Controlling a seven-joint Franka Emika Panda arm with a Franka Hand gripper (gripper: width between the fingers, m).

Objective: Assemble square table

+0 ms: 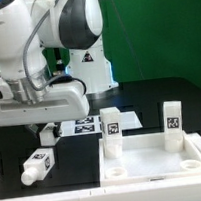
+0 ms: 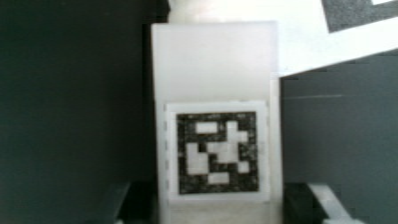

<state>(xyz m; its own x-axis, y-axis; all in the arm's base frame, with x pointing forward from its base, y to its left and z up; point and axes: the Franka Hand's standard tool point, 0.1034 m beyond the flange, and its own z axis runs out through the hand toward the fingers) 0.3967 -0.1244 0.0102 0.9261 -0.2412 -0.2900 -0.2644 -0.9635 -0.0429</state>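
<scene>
Leg (image 1: 37,167) flat on table (image 1: 80,163), straight below pincer (image 1: 44,133) — long axis square to closing line; fingers (image 2: 118,203) closed on it.

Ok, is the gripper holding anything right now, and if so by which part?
A leg is held between the fingers. The gripper is closed on the leg lying on its side; in the wrist view its fingers touch the leg on both sides.

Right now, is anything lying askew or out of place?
One leg lies on its side below the gripper, while a second leg and a third leg stand upright in the far corners of the square slab. No damage visible.
</scene>
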